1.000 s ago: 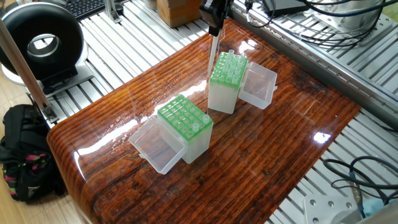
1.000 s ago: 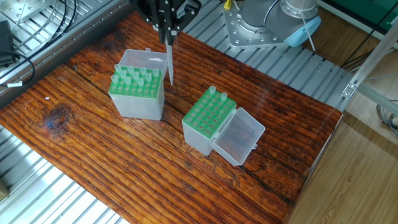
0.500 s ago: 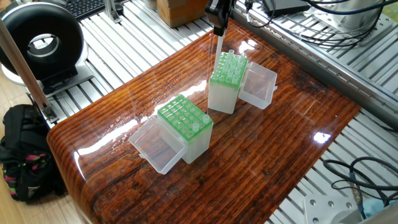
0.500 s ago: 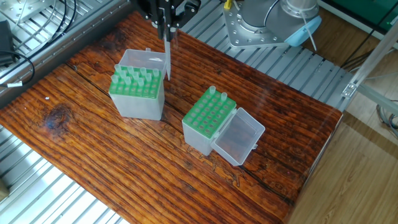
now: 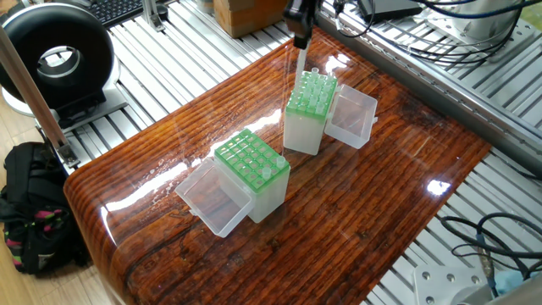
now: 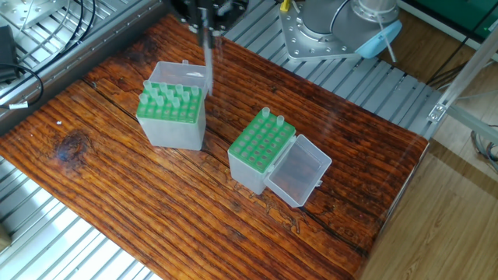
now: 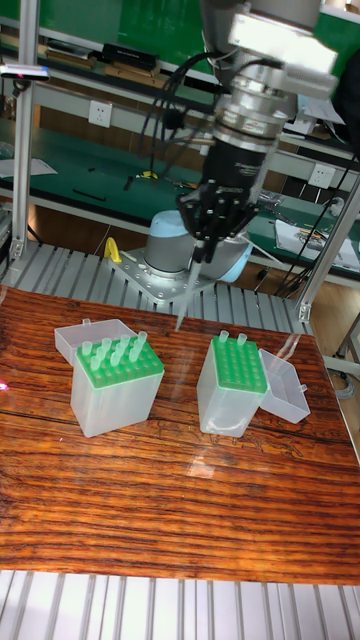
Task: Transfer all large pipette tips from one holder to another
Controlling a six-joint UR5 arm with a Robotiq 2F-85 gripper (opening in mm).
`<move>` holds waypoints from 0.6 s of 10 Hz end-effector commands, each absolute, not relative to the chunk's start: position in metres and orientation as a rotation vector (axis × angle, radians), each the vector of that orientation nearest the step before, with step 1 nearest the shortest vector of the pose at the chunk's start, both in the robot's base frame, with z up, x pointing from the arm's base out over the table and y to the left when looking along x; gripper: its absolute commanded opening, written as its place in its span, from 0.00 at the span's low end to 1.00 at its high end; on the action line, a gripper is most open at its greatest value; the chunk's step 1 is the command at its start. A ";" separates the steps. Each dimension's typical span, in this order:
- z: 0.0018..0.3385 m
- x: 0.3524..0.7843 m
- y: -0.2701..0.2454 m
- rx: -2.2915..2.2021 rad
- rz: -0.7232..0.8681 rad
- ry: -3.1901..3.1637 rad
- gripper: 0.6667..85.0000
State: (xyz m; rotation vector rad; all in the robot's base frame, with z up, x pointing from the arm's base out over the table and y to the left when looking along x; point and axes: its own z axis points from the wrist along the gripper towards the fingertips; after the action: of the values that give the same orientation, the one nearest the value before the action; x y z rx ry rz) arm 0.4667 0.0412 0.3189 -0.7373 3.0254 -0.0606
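Note:
My gripper (image 5: 299, 37) (image 6: 205, 22) (image 7: 203, 250) is shut on one large pipette tip (image 5: 298, 61) (image 6: 208, 58) (image 7: 188, 300), a translucent cone hanging point down. It hangs in the air above and beside the green-topped holder (image 5: 305, 114) (image 6: 171, 124) (image 7: 112, 390) that carries several upright tips. The other green-topped holder (image 5: 254, 174) (image 6: 257, 155) (image 7: 232, 385) stands apart from it. That one has two tips (image 6: 273, 120) at one edge of its grid.
Each holder has a clear hinged lid (image 5: 351, 119) (image 6: 299, 173) lying open beside it on the wooden table (image 5: 364, 212). A black ring device (image 5: 55, 59) and a backpack (image 5: 30, 216) are off the table's left. The arm's base (image 6: 334, 31) stands behind the table.
The gripper has shifted a little sideways with the tip in it, staying at about the same height. Both holders stay where they were.

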 end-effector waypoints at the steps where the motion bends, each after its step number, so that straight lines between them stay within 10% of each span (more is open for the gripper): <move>1: 0.323 0.449 0.097 -0.682 -0.036 3.026 0.11; 6: 0.306 0.454 0.115 -0.538 -0.072 2.991 0.11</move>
State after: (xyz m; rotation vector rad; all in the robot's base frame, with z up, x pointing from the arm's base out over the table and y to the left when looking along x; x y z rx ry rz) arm 0.4525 0.1012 0.3101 -0.6170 3.0032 -0.0819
